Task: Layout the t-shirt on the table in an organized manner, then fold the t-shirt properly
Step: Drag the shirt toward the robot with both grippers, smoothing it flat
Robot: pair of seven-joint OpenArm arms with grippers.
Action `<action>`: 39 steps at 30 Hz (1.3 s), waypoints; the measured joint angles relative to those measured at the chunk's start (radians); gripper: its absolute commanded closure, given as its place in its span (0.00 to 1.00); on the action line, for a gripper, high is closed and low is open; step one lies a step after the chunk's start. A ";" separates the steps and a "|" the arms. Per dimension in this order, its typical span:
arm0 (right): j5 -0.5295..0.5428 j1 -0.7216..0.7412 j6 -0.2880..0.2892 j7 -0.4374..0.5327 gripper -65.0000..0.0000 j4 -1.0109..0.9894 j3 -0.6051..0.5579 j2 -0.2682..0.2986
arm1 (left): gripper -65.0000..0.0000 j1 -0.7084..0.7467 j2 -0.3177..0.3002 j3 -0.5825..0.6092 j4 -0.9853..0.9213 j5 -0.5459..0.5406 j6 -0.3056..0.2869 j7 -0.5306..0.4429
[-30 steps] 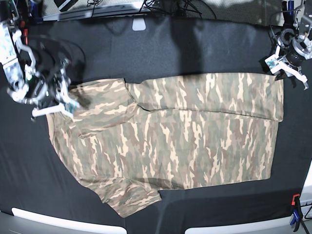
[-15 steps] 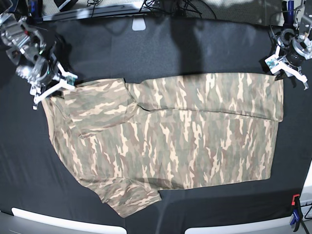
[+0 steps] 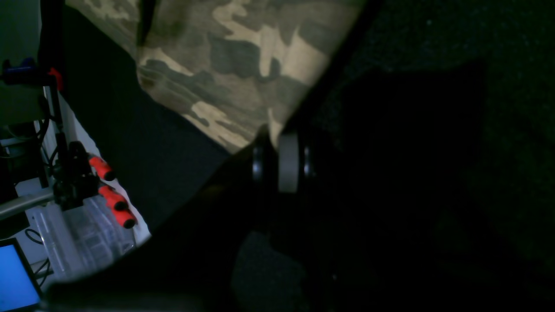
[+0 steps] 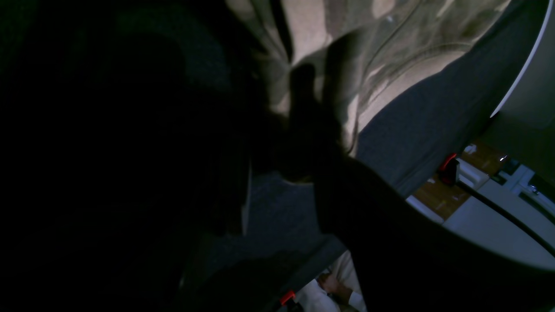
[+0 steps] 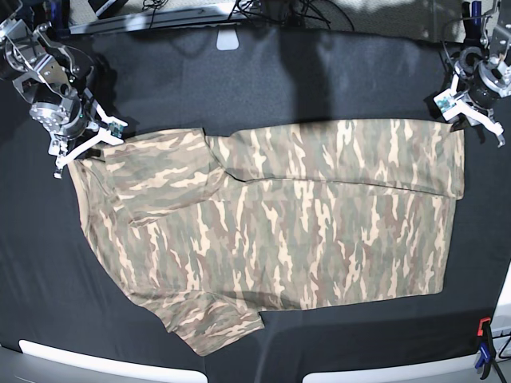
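The camouflage t-shirt [image 5: 303, 223] lies spread on the black table [image 5: 279, 80], its far long edge folded over and one sleeve sticking out at the near left. My right gripper [image 5: 84, 148] is at the shirt's far left corner and is part open; in the right wrist view its dark fingers [image 4: 303, 99] overlap wrinkled cloth [image 4: 390, 52]. My left gripper [image 5: 467, 120] is at the far right corner. In the left wrist view the fabric [image 3: 234, 65] tapers to a tip pinched at the pads [image 3: 288, 162].
A red-and-blue clamp [image 5: 484, 351] stands at the near right edge, and white rim strips [image 5: 104, 363] run along the front. Cables and a white object [image 5: 227, 40] lie at the back. Red-handled clamps [image 3: 108, 186] show beside the table's edge.
My right gripper has moved back and left. The left gripper has stayed put.
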 measured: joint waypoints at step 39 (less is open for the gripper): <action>0.092 -0.150 -0.089 -0.136 1.00 0.089 0.003 0.155 | 1.00 0.227 -0.074 -0.049 0.159 -0.288 -0.001 0.042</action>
